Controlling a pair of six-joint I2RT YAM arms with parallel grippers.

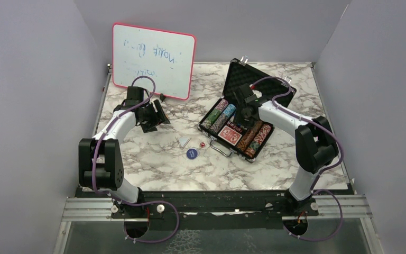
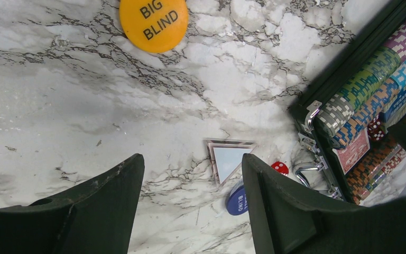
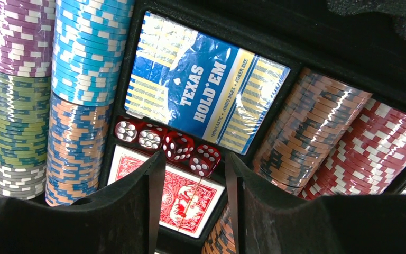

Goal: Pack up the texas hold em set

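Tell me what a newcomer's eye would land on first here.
The open black foam-lined hard case at the right of the marble table, packed with striped multicolour poker chip stacks, grabs attention first. Next come the pink-framed whiteboard standing at the back left and the orange round BIG BLIND button on the tabletop.

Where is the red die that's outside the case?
In the top view, the loose red die lies on the table just left of the case's metal handle, beside the blue button.
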